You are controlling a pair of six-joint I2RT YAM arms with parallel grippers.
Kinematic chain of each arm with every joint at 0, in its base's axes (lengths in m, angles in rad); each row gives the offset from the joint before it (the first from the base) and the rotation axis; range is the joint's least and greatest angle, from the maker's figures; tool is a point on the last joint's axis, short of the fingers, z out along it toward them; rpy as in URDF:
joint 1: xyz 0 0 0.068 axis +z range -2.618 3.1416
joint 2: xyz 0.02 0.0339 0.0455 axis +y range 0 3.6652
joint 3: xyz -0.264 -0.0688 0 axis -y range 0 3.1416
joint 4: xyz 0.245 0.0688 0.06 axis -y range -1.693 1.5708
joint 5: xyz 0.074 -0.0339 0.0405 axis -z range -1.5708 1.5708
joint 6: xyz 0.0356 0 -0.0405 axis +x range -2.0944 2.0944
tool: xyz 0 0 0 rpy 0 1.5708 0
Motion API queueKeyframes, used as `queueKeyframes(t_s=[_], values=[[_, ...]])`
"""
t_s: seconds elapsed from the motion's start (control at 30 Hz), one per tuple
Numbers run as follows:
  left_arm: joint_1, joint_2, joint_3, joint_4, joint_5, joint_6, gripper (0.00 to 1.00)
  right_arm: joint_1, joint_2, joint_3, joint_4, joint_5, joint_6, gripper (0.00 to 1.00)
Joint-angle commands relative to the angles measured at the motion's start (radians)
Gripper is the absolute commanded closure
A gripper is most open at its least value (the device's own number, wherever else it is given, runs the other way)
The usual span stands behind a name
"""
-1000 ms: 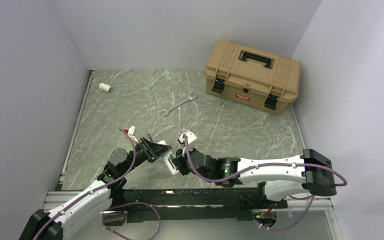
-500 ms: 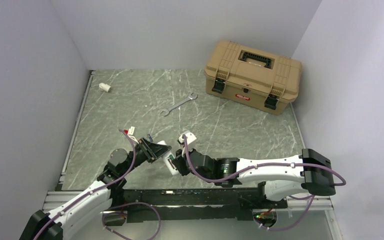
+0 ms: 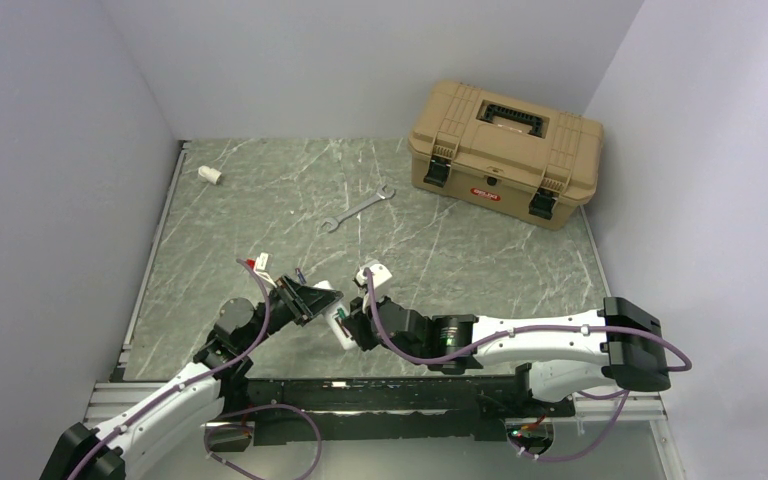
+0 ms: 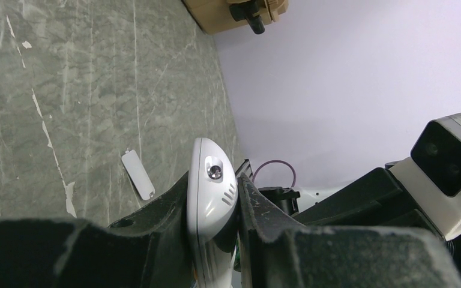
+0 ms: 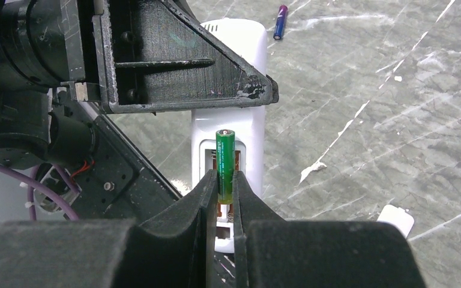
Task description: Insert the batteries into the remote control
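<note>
White glossy plastic with a rounded end: the remote control (image 4: 212,195) is clamped between the matte black fingers of the left gripper (image 4: 213,180), near the front edge of the grey veined stone table (image 4: 66,84). Its rectangular recess faces the right wrist camera. The right gripper (image 5: 224,180) is closed on the green battery (image 5: 225,162), a thin cylinder held upright just over that recess. The dark blue-purple battery (image 5: 281,21) lies on the table beyond. A small flat white tab (image 4: 138,174) lies loose nearby.
</note>
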Motion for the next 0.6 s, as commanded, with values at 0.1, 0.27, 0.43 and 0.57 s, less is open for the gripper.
queueKeyframes(t_s=[0.1,0.27,0.43,0.57], values=[[-0.004,-0.009,0.001,0.062,-0.001,-0.010,1.00,0.007,0.008,0.040,-0.011,0.012,0.000,0.86],[-0.004,-0.016,0.000,0.059,-0.004,-0.012,1.00,0.006,0.008,0.041,-0.021,0.015,-0.002,0.85],[-0.004,-0.025,-0.002,0.044,-0.010,-0.010,1.00,0.008,0.000,0.037,-0.024,0.019,-0.002,0.84],[-0.004,-0.019,0.000,0.046,-0.009,-0.010,1.00,0.009,-0.001,0.034,-0.027,0.022,0.000,0.82]])
